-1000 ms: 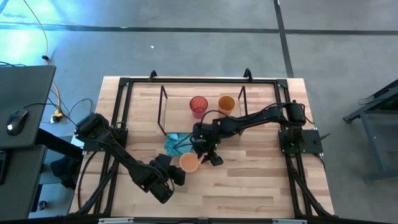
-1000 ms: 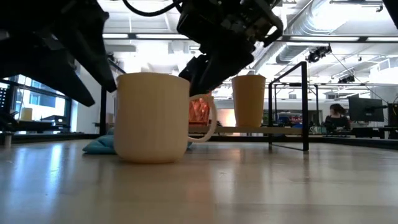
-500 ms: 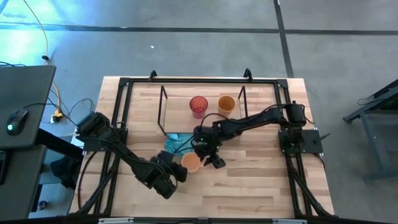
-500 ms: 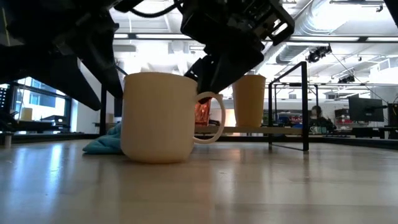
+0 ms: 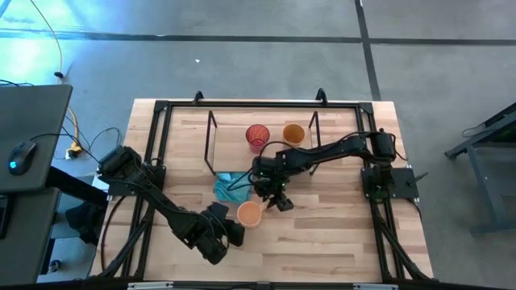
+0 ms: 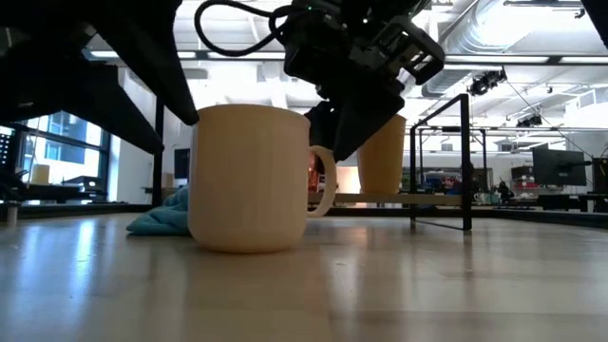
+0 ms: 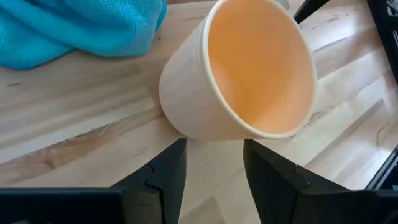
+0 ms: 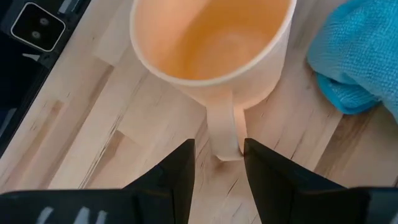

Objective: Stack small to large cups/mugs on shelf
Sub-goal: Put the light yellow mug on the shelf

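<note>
The light orange mug (image 5: 249,213) stands upright on the tabletop, near of the teal cloth (image 5: 228,185). My right gripper (image 5: 268,201) is open, pointing down, with its fingers on either side of the mug's handle (image 8: 225,134). My left gripper (image 5: 234,230) is open at the mug's near-left side, its fingertips (image 7: 179,149) by the mug's upper wall. The red patterned cup (image 5: 257,135) and the amber tumbler (image 5: 293,134) stand side by side on the shelf (image 5: 213,129). My right gripper straddles the handle's lower end (image 8: 227,152) from above, one finger (image 8: 252,155) close against its side; I cannot tell whether it touches. My left gripper comes tilted down from the near left at the mug's upper wall; I cannot tell whether its fingertips touch it.
The teal cloth (image 7: 74,28) lies bunched just far-left of the mug. A black frame rail (image 5: 266,103) runs round the tabletop. The shelf's board has bare room left of the red cup. Bare wood lies near and right of the mug (image 5: 322,242).
The mug has slid a little toward the table's near and right edges and turned, so its handle shows narrower in the low view. My right gripper has gone slightly toward the right edge, staying over the handle. My left gripper has stayed beside the mug.
</note>
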You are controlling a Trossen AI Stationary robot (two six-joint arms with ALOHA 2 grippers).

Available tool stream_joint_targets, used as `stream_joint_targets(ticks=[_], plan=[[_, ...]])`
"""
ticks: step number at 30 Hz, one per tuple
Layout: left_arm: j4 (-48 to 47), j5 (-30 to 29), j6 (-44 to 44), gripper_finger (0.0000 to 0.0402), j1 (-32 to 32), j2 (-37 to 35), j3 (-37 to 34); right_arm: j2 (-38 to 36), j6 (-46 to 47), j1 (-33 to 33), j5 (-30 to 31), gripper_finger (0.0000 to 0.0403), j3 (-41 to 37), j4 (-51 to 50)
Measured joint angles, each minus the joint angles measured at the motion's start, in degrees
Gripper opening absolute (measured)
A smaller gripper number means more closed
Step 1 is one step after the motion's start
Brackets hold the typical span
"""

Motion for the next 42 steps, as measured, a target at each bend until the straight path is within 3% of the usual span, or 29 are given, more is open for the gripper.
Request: stream_joint_targets(ticks=[14, 31, 36, 42], plan=[[-1.80, -0.56, -0.41, 0.0147, 0.00, 0.00, 0.00, 0.00, -0.10, 1.90, -0.44, 0.0130, 0.00, -1.72], [-9.42, -2.79, -5.07, 0.0147, 0.41, 0.00, 0.00, 0.00, 4.47, 3.89, -1.90, 0.0130, 0.00, 6.20], [-7.23, -2.05, -4.44, 0.0147, 0.37, 0.00, 0.00, 0.00, 4.66, 3.89, -1.90, 0.0130, 0.00, 6.30], [-0.44, 3.30, 0.51, 0.0147, -1.32, 0.00, 0.00, 0.00, 4.39, 3.89, -1.90, 0.0130, 0.00, 6.10]])
